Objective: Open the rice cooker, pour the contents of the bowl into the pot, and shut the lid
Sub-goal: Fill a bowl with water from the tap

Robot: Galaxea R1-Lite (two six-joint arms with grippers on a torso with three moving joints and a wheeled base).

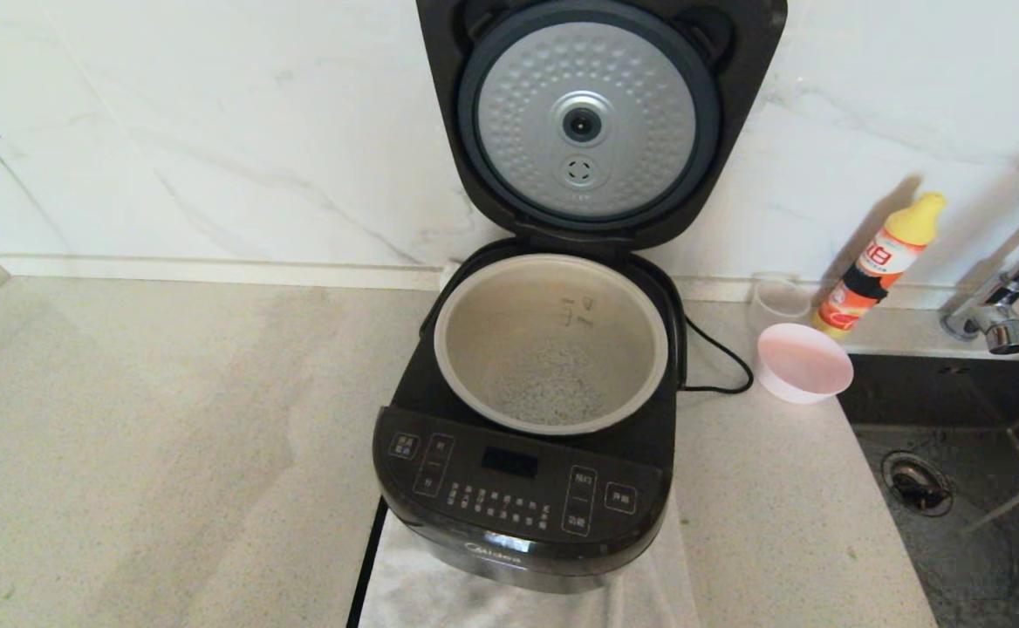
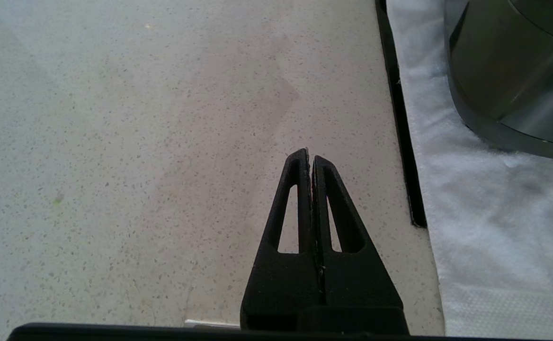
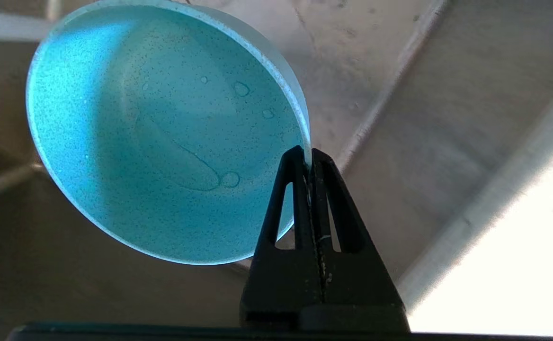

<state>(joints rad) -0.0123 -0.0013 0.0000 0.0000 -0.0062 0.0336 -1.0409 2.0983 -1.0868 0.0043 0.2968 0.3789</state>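
Speckled beige stone bench (image 1: 169,453) against a white marbled wall (image 1: 213,131); a steel sink (image 1: 954,523) is sunk in at the right, with a chrome tap (image 1: 998,323) above it. White cloth (image 1: 440,584) under the front of the rice cooker (image 1: 518,497), which sits mid-bench with its button panel facing the robot and its cord (image 1: 719,358) trailing right. The lid (image 1: 597,113) is hinged at the back and stands upright against the wall, dimpled silver disc facing forward. The pot (image 1: 553,340) is seated in the body, mouth up, with a thin layer of white grains on its floor.

Right of the cooker: pink bowl (image 1: 803,362), clear cup (image 1: 780,301), orange bottle with yellow cap (image 1: 880,266).

Right gripper (image 3: 310,154) is over the sink, jaws pinching the rim of a blue bowl (image 3: 163,132), tipped on edge, wet inside.

Left gripper (image 2: 310,154) is parked low over bare bench left of the cloth, jaws pressed together, empty.
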